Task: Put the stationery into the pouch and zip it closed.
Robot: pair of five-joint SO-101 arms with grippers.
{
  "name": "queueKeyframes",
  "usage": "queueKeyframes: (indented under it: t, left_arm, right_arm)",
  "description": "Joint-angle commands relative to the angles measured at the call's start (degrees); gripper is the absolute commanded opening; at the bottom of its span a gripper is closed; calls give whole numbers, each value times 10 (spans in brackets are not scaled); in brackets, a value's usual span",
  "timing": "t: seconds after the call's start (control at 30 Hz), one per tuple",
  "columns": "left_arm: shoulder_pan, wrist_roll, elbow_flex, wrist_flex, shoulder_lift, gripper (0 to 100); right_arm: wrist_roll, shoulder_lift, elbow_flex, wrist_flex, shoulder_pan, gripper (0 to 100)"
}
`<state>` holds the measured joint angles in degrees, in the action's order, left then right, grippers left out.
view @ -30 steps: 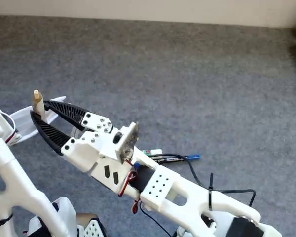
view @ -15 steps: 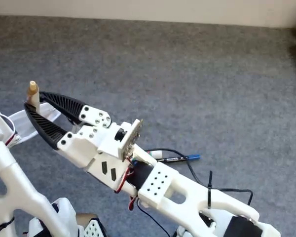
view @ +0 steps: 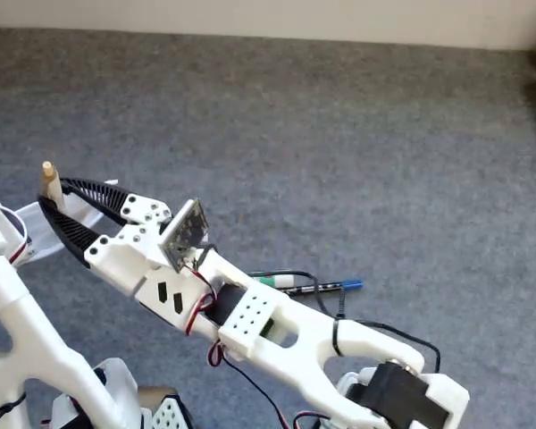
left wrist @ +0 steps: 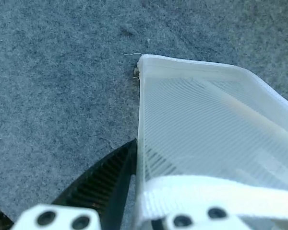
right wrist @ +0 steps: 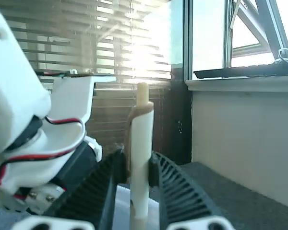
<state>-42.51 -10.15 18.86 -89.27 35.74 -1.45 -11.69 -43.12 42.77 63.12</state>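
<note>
A grey carpeted table (view: pixel 357 134) spreads under two white robot arms. The right arm (view: pixel 277 326) stretches from the near right corner across to the far left. The left arm (view: pixel 18 331) stands at the near left, close beside it.

The left gripper (left wrist: pixel 134 158) appears clamped on one wall of a white mesh pouch (left wrist: pixel 206 124). It holds the pouch off the carpet at the left side of the table, probably to keep the mouth open for loading.

The right gripper (view: pixel 52 195) is closed narrowly on a cream-coloured pen (view: pixel 46 172). The pen stands upright between its black ribbed fingers (right wrist: pixel 175 191), just above the pouch, most likely so it can go in end first.

A blue-capped pen (view: pixel 322 287) lies loose on the carpet in the middle of the table. A green-and-white marker (view: pixel 272 280) sits just left of it, partly tucked under the right arm. A black cable (view: pixel 341 308) loops over the loose pen.

The likely obstacle is crowding. The left arm's body and its red and black wires (right wrist: pixel 33 153) sit right next to the held pen, so the pen has little room around the pouch mouth.
</note>
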Motion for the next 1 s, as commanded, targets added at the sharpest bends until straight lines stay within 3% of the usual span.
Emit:
queueKeyframes:
  t: [0.0,0.13,0.33,0.77,0.97]
  left_arm:
    - [-2,-8,0,13,-7,5]
    - [-2,-8,0,13,-7,5]
    - [-2,-8,0,13,-7,5]
    - [-2,-8,1,14,-7,5]
    - [-2,-8,1,14,-7,5]
  right_arm:
    - [-3,-2,34,13,4,5]
    - [-3,-4,34,13,3,19]
    - [-3,-4,35,9,9,193]
    - [-3,-80,31,7,7,190]
    - [-5,-166,36,-131,-4,190]
